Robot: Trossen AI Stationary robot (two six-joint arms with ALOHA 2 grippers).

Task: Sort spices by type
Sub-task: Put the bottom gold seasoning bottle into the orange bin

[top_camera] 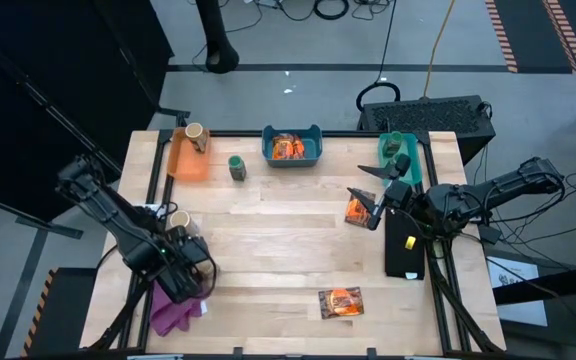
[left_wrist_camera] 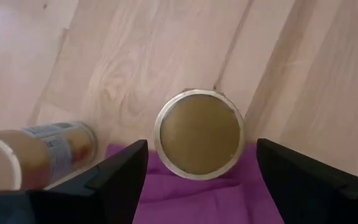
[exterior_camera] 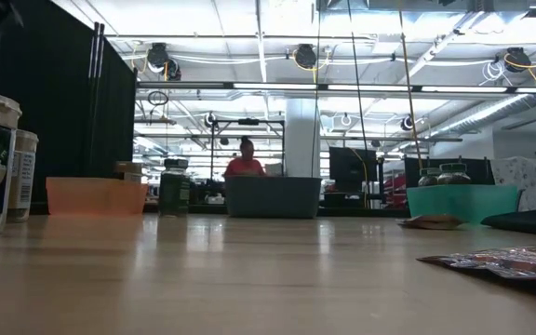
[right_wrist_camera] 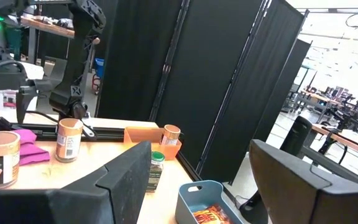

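A tan jar [left_wrist_camera: 197, 134] stands upright beside the purple cloth [left_wrist_camera: 191, 199] at the table's near left. My left gripper [left_wrist_camera: 202, 144] hangs open over it, pointing steeply down, one finger on each side of the lid and touching nothing. A second tan jar [top_camera: 179, 220] stands beside it on the wood. My right gripper [top_camera: 366, 195] is open and level at the right, above an orange packet [top_camera: 354, 210]. Another packet [top_camera: 341, 302] lies near the front edge. A green jar [top_camera: 236, 167] stands alone at the back.
At the back stand an orange bin [top_camera: 186, 160] with a tan jar [top_camera: 196, 135], a blue bin [top_camera: 291, 158] with orange packets, and a teal bin [top_camera: 413, 165] with green jars. A black flat block [top_camera: 404, 245] lies at the right edge. Bare wood fills the middle.
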